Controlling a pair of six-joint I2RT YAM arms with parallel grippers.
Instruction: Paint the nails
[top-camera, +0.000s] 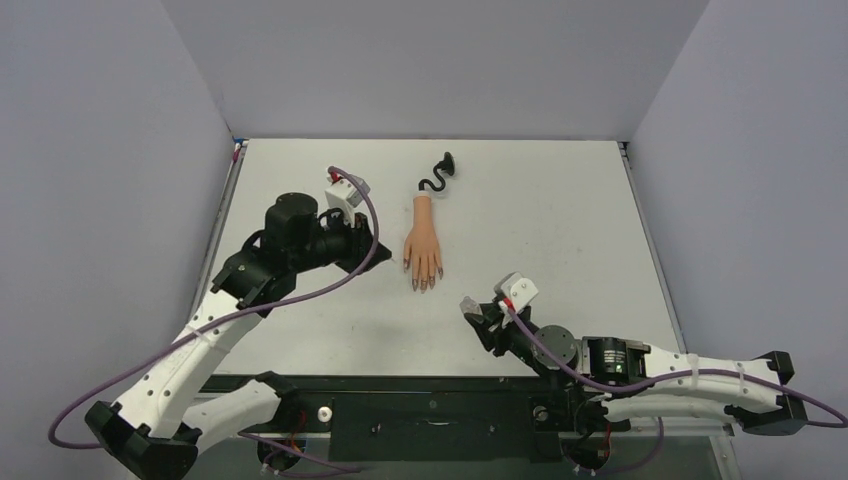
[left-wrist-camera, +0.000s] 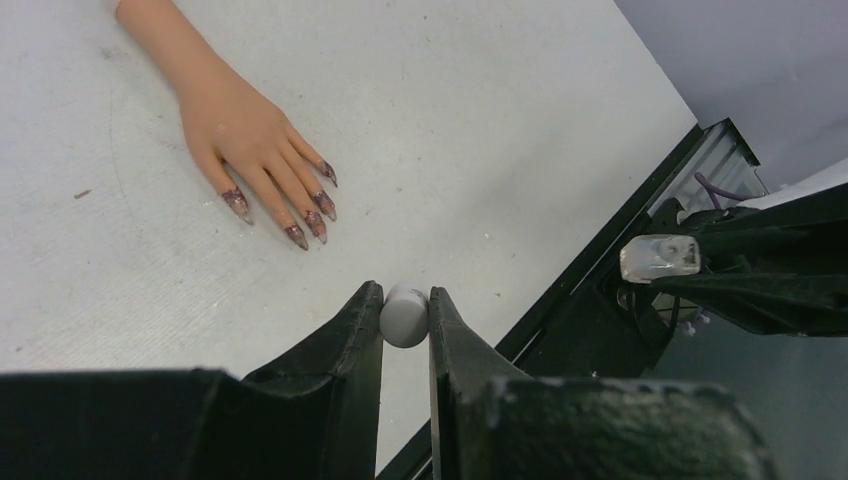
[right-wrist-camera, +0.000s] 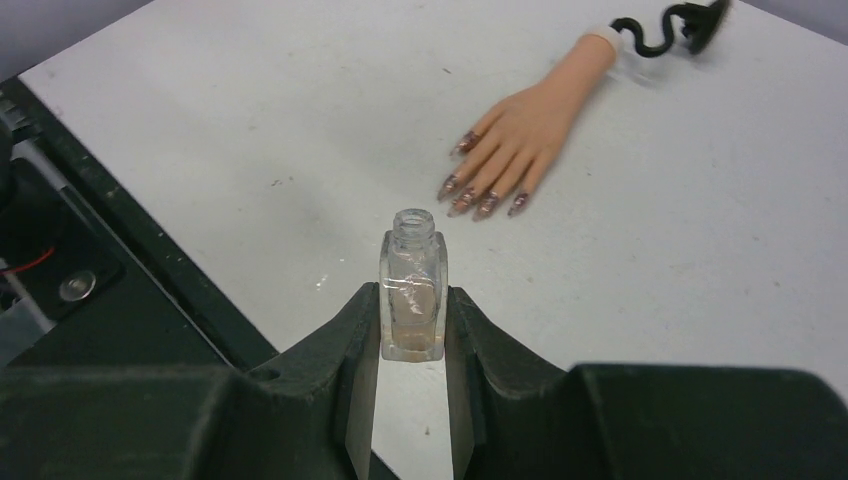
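Top external view: I see five dark purplish-grey nails (top-camera: 424, 284) on the peach mannequin hand (top-camera: 423, 245), flat on the white table (top-camera: 570, 220) between my arms. Left gripper (left-wrist-camera: 405, 295) is clamped on a small rounded white piece (left-wrist-camera: 404, 318). Right gripper (right-wrist-camera: 412, 310) pinches a clear, uncapped glass bottle (right-wrist-camera: 412, 260).

The left arm (top-camera: 200, 345) rises from its base at the near left, bends at a high elbow and points its wrist rightward over the table. The left gripper (left-wrist-camera: 405, 300) has its jaws pinched on a small white rounded cap (left-wrist-camera: 404, 318). The right arm (top-camera: 700, 385) lies low along the near edge, reaching leftward. The right gripper (right-wrist-camera: 412, 300) clamps an upright, open clear bottle (right-wrist-camera: 411, 262) between its fingers.
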